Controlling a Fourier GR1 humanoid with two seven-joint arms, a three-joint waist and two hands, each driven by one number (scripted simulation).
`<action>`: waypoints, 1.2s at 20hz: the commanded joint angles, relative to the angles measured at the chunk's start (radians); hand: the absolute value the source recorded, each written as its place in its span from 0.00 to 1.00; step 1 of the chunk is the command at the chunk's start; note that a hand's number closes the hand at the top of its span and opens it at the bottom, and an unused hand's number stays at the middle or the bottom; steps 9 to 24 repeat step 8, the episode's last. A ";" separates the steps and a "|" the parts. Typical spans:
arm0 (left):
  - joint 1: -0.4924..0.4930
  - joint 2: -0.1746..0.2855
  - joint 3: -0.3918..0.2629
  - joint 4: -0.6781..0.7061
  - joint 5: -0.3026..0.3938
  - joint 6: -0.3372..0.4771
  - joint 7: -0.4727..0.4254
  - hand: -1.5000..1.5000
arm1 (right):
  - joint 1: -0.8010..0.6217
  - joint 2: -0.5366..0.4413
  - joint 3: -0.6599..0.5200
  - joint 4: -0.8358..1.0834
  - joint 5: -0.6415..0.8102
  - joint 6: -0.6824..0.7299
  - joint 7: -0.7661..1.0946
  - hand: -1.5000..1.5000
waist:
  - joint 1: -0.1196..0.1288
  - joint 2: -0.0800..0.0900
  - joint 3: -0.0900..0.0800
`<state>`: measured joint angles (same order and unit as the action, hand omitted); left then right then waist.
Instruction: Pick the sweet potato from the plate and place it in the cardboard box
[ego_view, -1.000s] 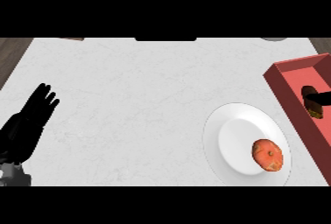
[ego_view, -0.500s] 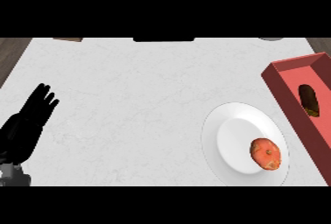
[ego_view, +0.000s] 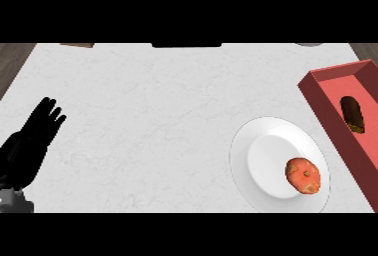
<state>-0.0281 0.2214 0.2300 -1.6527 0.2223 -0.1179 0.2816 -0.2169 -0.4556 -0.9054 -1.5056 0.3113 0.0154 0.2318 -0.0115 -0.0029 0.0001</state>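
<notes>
Seen from overhead at the kitchen station: a white marble counter (ego_view: 162, 110) fills nearly the whole frame, w/ strips of dark wood floor showing at the upper left & upper right corners.

The robot's left hand (ego_view: 29, 142) sits at the lower left of the frame, black, fingers straight & pointing up-frame, slightly spread, holding nothing. It's well apart from everything else on the counter. A bit of grey forearm shows below it at the bottom left edge.

At the right edge, a red-pink cardboard box (ego_view: 323, 115) runs diagonally from upper right toward lower right, partly cut off by the frame. Inside it, approx. in its upper half, lies the sweet potato (ego_view: 353, 115): dark brown, oblong, lengthwise along the box.

Just left of the box, lower right of the frame, is a white plate (ego_view: 269, 155), its rim close to the box's near wall; can't tell if they touch. On the plate's right side rests an orange-red round item (ego_view: 303, 175), mottled, apart from the sweet potato & separated from it by the box wall.

Along the top edge, three things are cropped too much to ID: a brown object (ego_view: 77, 45) at upper left, a dark object (ego_view: 186, 45) at top centre, a grey object (ego_view: 310, 44) at upper right.
</notes>
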 joint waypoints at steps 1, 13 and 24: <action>0.032 -0.011 0.003 0.009 -0.007 -0.014 -0.039 0.50 | 0.149 0.027 -0.075 -0.034 -0.123 0.084 -0.109 0.00 | 0.001 0.001 0.000; 0.001 -0.029 -0.020 -0.003 -0.031 0.007 0.002 0.50 | 0.161 -0.083 -0.080 0.081 -0.170 0.089 -0.149 0.00 | 0.010 0.002 0.000; 0.001 -0.029 -0.020 -0.003 -0.031 0.007 0.002 0.50 | 0.161 -0.083 -0.080 0.081 -0.170 0.089 -0.149 0.00 | 0.010 0.002 0.000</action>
